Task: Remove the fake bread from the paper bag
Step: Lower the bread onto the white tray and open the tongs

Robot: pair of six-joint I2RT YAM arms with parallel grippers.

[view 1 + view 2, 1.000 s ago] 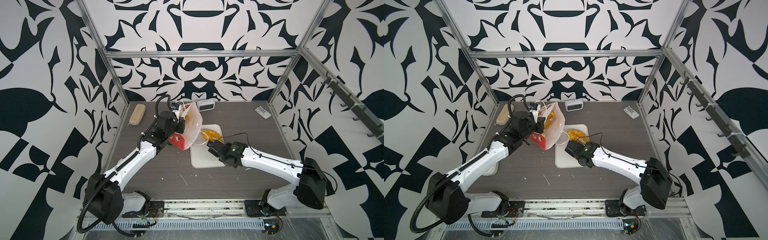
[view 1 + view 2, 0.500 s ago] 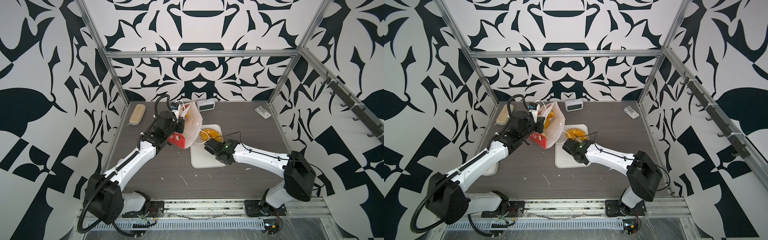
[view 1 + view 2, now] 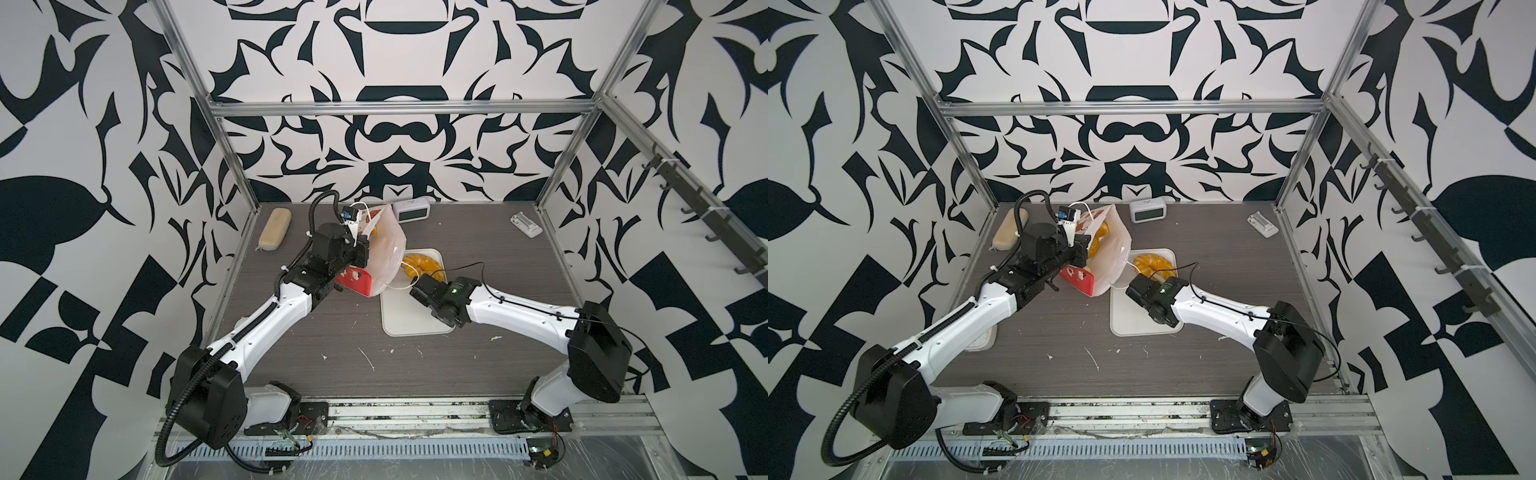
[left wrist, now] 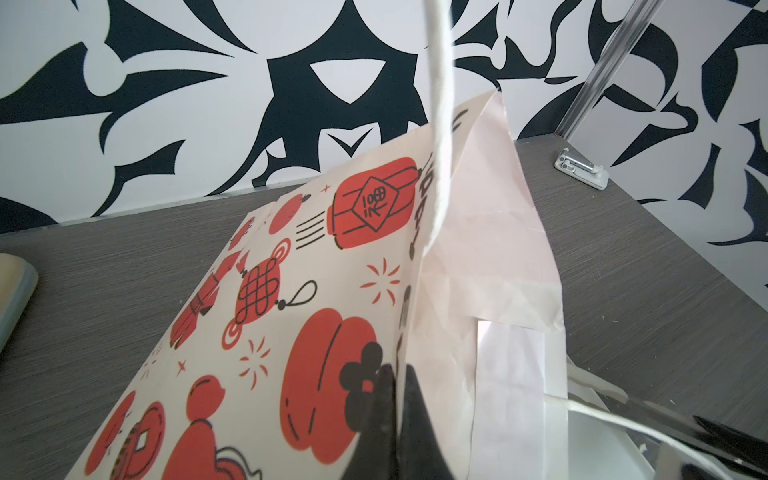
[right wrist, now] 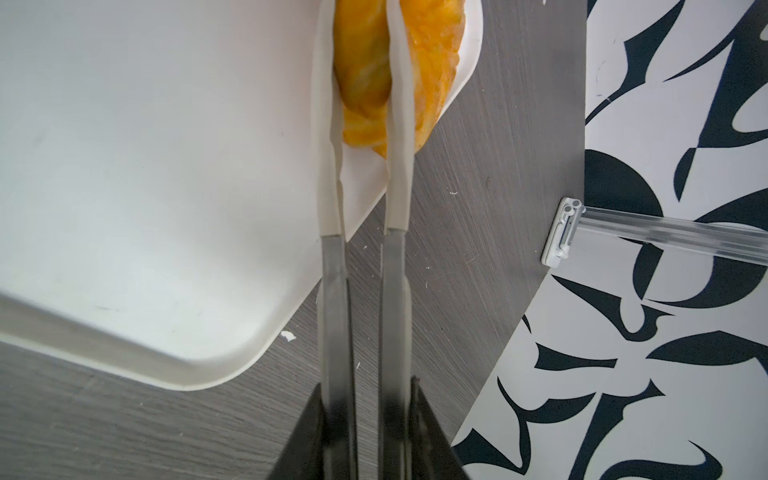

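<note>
The paper bag leans over beside the white tray, its red-printed side filling the left wrist view. My left gripper is shut on the bag's rim. Orange fake bread shows inside the bag's mouth. A ring loaf lies on the tray's far end. My right gripper is shut on tongs, and their white tips pinch the ring loaf.
A beige oblong case lies at the back left. At the back wall stands a small white clock, with a white clip-like part at the back right. A white lid-like thing sits under my left arm.
My right arm has shifted left and towards the back, carrying the tongs a little closer to the bag. The left arm and the bag have not moved.
</note>
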